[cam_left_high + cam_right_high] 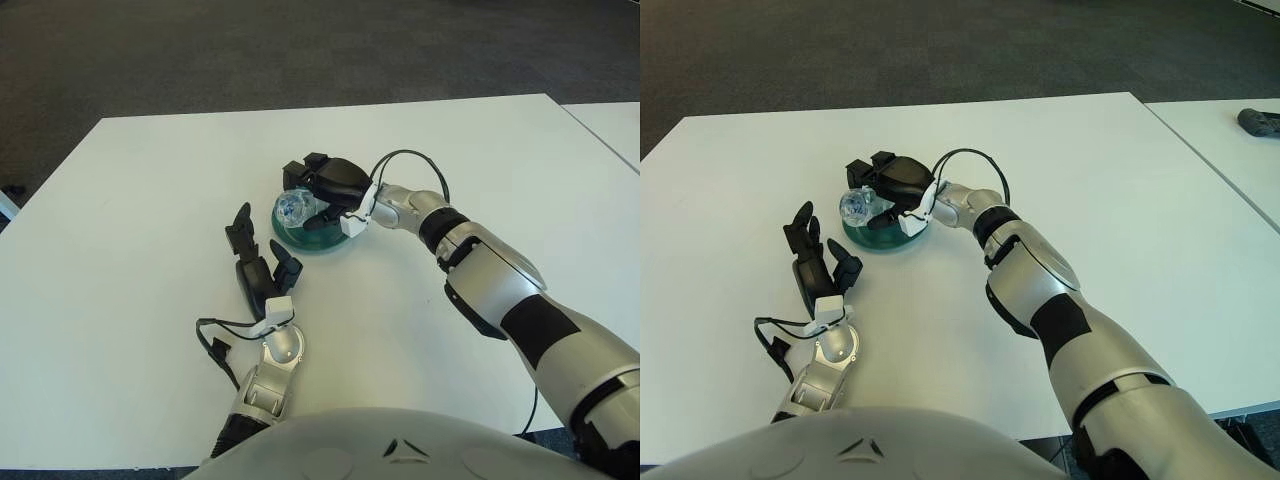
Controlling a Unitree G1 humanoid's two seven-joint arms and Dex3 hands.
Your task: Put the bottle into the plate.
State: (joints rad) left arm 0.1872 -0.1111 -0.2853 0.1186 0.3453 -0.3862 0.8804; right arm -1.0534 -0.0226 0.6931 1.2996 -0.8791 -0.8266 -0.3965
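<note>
A small clear bottle lies in a teal plate near the middle of the white table. My right hand reaches in from the right and sits over the plate, its dark fingers curled around the bottle. My left hand shows just left of the plate, fingers spread and holding nothing.
The white table stretches all around the plate. A second white table stands at the right, with a dark object on it. Dark carpet lies beyond the far edge.
</note>
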